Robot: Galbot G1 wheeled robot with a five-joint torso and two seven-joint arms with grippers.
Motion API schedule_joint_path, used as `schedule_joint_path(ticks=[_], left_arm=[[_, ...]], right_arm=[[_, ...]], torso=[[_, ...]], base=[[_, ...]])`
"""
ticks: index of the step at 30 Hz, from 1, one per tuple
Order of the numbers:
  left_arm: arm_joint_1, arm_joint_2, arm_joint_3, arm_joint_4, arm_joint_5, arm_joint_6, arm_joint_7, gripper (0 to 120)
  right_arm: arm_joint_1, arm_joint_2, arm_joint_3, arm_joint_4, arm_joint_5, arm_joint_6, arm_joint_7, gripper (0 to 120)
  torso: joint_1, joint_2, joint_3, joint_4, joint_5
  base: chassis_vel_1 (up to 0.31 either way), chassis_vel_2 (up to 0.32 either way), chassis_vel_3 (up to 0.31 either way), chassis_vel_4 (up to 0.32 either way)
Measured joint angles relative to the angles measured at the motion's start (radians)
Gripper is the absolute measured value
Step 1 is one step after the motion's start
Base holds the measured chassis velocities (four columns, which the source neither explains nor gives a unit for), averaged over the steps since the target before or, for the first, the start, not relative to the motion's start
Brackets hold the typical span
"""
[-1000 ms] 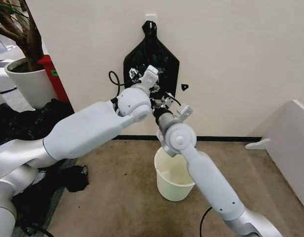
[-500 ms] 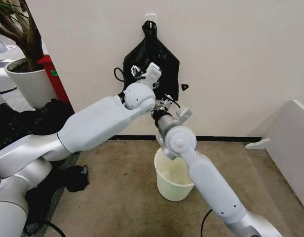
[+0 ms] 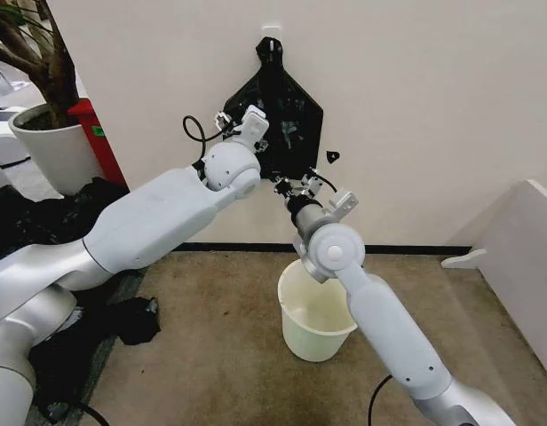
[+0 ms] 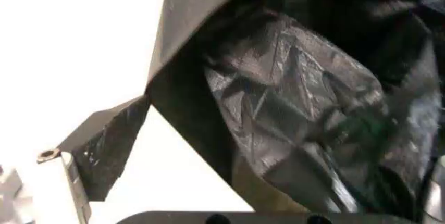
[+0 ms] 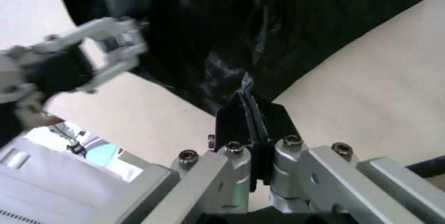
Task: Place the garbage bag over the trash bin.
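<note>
1. The right gripper (image 5: pixel 245 110) has its black fingers pinched together on the thin, shiny black plastic garbage bag (image 3: pixel 278 115) hanging on the wall, probably to pull it free.
2. The left gripper (image 3: pixel 227 120) is beside the bag; its fingers are wide open.
3. The small round cream plastic trash bin (image 3: pixel 316 311) waits on the floor below.

Head view: high, looking forward and down at a white wall (image 3: pixel 416 106) and carpeted floor (image 3: pixel 211 337), both arms reaching away from it, mid range. Left wrist view: very close, facing the black bag (image 4: pixel 306 109) against the wall. Right wrist view: close, looking along its own end effector (image 5: pixel 250 125) at the same bag, left end effector (image 5: pixel 90 52) beyond. All three share the bag on the wall.
</note>
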Motion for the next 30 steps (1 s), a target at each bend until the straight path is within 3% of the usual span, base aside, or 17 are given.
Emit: schedule_joint_path(ticks=[30], left_arm=[[0.055, 0.140, -0.076, -0.206, -0.082, 0.000, -0.065, 100]], right_arm=[[-0.027, -0.037, 0.048, -0.023, -0.069, -0.004, -0.014, 0]], torso=[[0.000, 0.000, 0.000, 0.0003, -0.0001]], base=[[0.000, 0.000, 0.000, 0.000]])
